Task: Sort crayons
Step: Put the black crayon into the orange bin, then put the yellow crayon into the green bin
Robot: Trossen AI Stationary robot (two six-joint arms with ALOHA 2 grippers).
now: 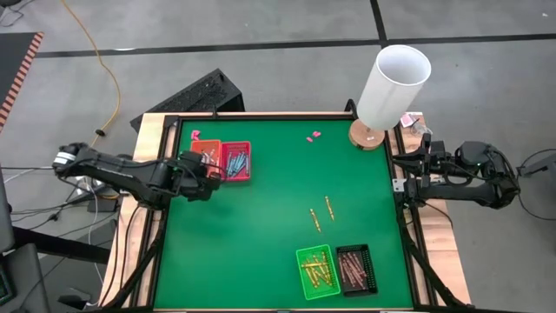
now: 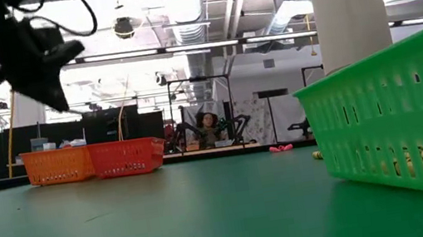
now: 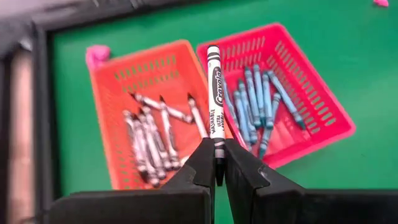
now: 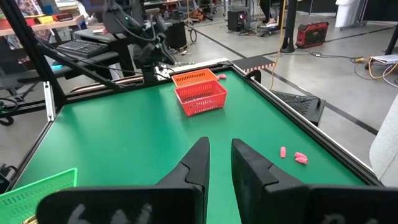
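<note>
The left end effector point(image 1: 211, 169) hangs over the counter's point(image 1: 261, 217) far-left corner, clenched on one grey crayon point(image 3: 215, 93) that stands up between its fingers point(image 3: 202, 165). The crayon carries black print on its wrapper. Beneath it sit two trays touching side by side. The orange tray point(image 1: 202, 151) holds a loose bunch of grey crayons point(image 3: 152, 134); the red tray point(image 1: 237, 161), on its right, holds blue crayons point(image 3: 258, 102). The held crayon lines up roughly with the shared wall of the two trays. A pink scrap point(image 3: 96, 55) lies by the orange tray's far corner.

Further right, three more pink scraps point(image 1: 314, 136) lie near the far edge. Two yellow crayons point(image 1: 322, 212) lie loose on the green surface right of centre, apart from each other and from every tray. Near the front edge, a green tray point(image 1: 317, 271) holds yellow crayons, and just beside it on the right a black tray point(image 1: 356, 269) holds brown-red crayons point(image 1: 352, 268).

A white cylinder point(image 1: 393, 85) on a round wooden base stands at the far-right corner.

The right end effector point(image 4: 217, 163) waits off the counter's right edge, its fingers parted with nothing between them.
</note>
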